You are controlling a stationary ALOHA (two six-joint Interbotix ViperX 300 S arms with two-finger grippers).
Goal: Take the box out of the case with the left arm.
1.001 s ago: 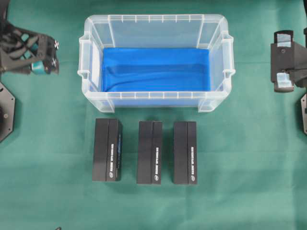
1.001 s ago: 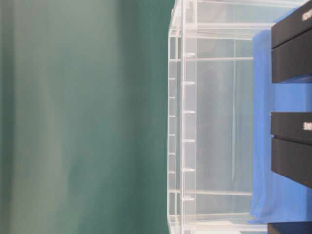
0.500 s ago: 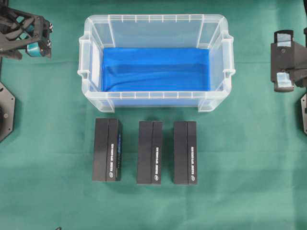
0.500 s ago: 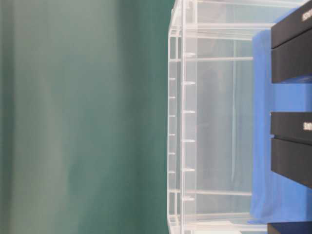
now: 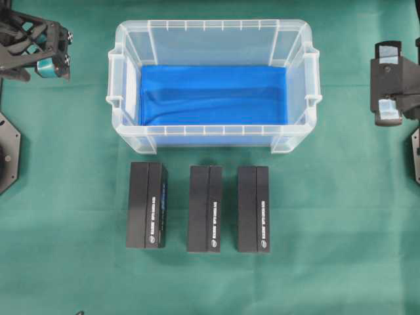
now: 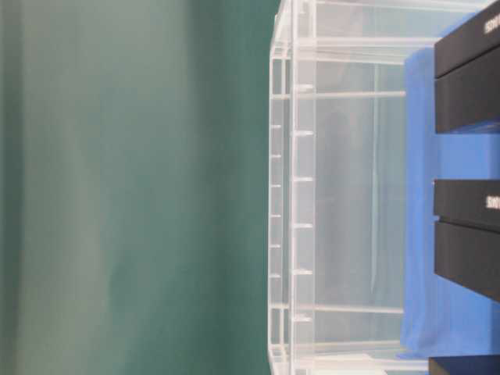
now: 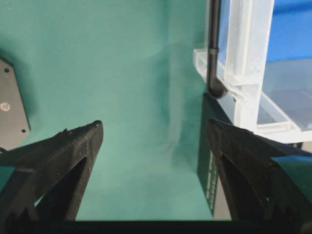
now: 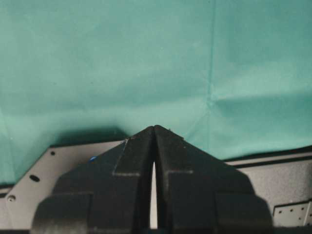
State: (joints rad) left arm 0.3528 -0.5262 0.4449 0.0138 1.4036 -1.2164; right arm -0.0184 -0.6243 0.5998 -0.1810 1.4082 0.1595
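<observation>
The clear case [image 5: 130, 131] stands at the back middle of the green cloth, and only its blue lining [image 5: 213, 95] shows inside. Three black boxes [image 5: 146, 205] [image 5: 205, 209] [image 5: 253, 209] lie side by side on the cloth in front of it. My left gripper [image 5: 62, 51] hangs open and holds nothing, left of the case's back left corner. In the left wrist view the left gripper [image 7: 155, 129] has only cloth between its fingers, with the case corner [image 7: 248, 58] to the right. My right gripper [image 5: 387, 82] rests shut at the far right, and the right wrist view shows the right gripper [image 8: 154, 127] with its fingers together.
Black base plates sit at the left edge [image 5: 8, 154] and the right edge [image 5: 416, 154]. In the sideways table-level view, the case wall [image 6: 301, 195] stands behind two of the black boxes [image 6: 469, 78] [image 6: 469, 242].
The left gripper drew back toward the far left corner between the oldest frame and half a second ago, staying open. Nothing has moved since.
</observation>
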